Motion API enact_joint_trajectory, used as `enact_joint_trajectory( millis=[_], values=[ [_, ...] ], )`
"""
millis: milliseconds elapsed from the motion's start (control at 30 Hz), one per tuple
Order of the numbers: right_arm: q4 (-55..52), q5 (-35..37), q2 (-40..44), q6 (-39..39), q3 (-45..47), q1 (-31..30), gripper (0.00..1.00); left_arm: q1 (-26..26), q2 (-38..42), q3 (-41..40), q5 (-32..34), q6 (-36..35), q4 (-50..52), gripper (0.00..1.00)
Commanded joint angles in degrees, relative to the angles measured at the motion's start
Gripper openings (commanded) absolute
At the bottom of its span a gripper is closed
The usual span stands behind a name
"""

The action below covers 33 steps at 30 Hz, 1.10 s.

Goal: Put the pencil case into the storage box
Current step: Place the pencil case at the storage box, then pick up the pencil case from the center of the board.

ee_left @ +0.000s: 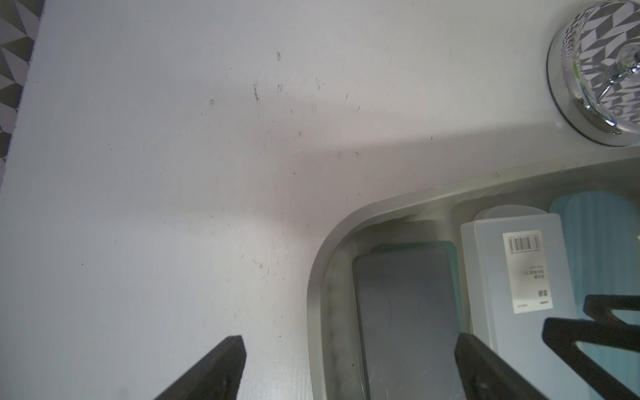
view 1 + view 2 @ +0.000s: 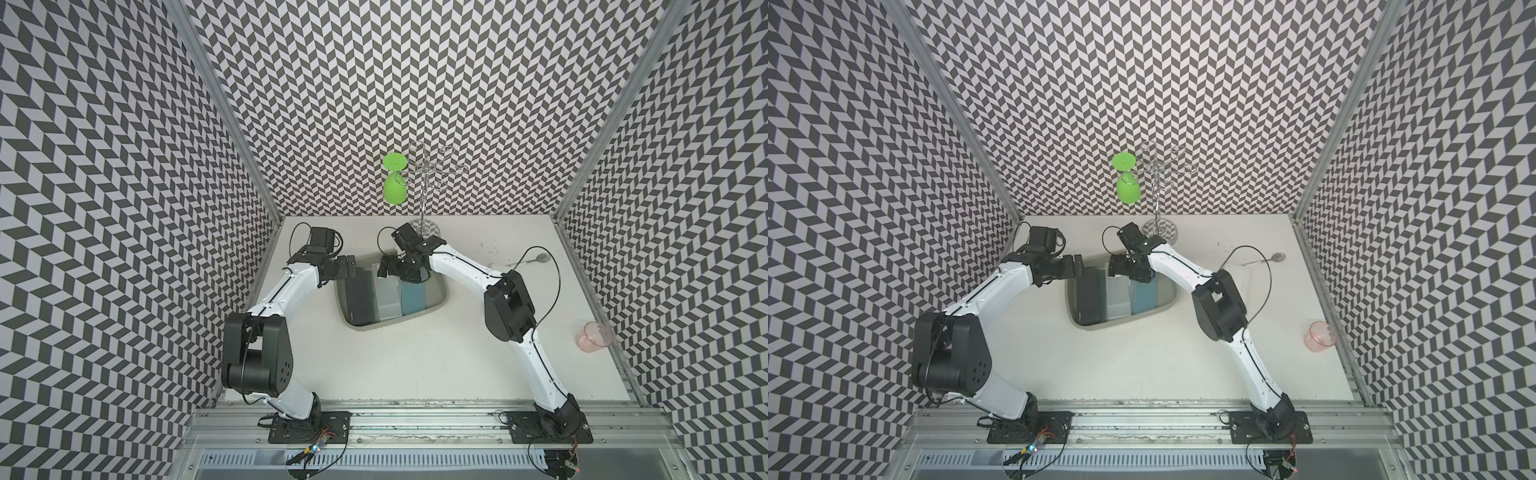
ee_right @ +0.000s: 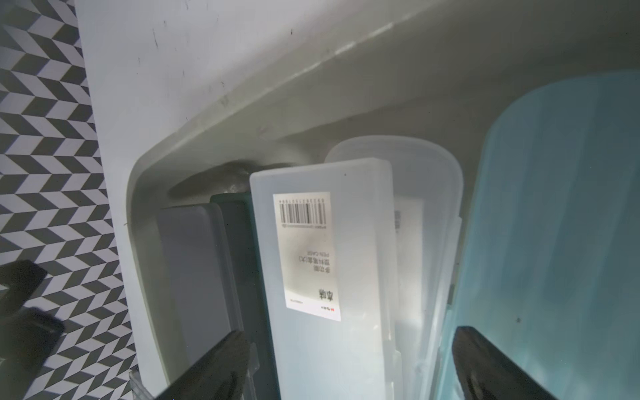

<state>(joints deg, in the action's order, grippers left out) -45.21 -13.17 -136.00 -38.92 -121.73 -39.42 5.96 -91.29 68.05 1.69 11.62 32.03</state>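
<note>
frosted pencil case (image 3: 322, 263) with barcode label up lies inside the shallow grey-green storage box (image 2: 436, 291).

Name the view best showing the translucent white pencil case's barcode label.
Right wrist: the white barcode label is large, bars distinct. Left wrist shows it smaller. Both top views show only the translucent white pencil case.

My white table (image 2: 407, 365) carries the storage box (image 2: 376, 327) at centre frame, a wire rack (image 2: 432, 227) just above it, a small metal utensil (image 2: 541, 257) upper right, and a pink cup (image 2: 594, 337) at the right edge.
</note>
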Motion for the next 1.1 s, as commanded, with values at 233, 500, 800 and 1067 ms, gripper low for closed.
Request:
enact_joint_trajectory(
  millis=[233,500,800,1067],
  values=[
    [-13.97,16.49,24.32,13.31,8.78,18.55,1.00,-0.43,1.60,-0.56,-1.61,-0.14,-1.51,1.00],
    [-11.83,19.05,36.54,22.58,28.42,39.40,1.00,-0.44,1.93,-1.61,-1.72,-0.28,-1.90,1.00],
    [-2.48,11.76,36.53,19.86,42.12,39.75,1.00,-0.42,0.02,-0.32,-2.13,-0.18,-1.30,1.00],
    [1.03,11.89,30.87,18.06,43.13,33.74,1.00,-0.38,-1.52,0.68,-2.09,-0.28,-0.92,1.00]
  ],
)
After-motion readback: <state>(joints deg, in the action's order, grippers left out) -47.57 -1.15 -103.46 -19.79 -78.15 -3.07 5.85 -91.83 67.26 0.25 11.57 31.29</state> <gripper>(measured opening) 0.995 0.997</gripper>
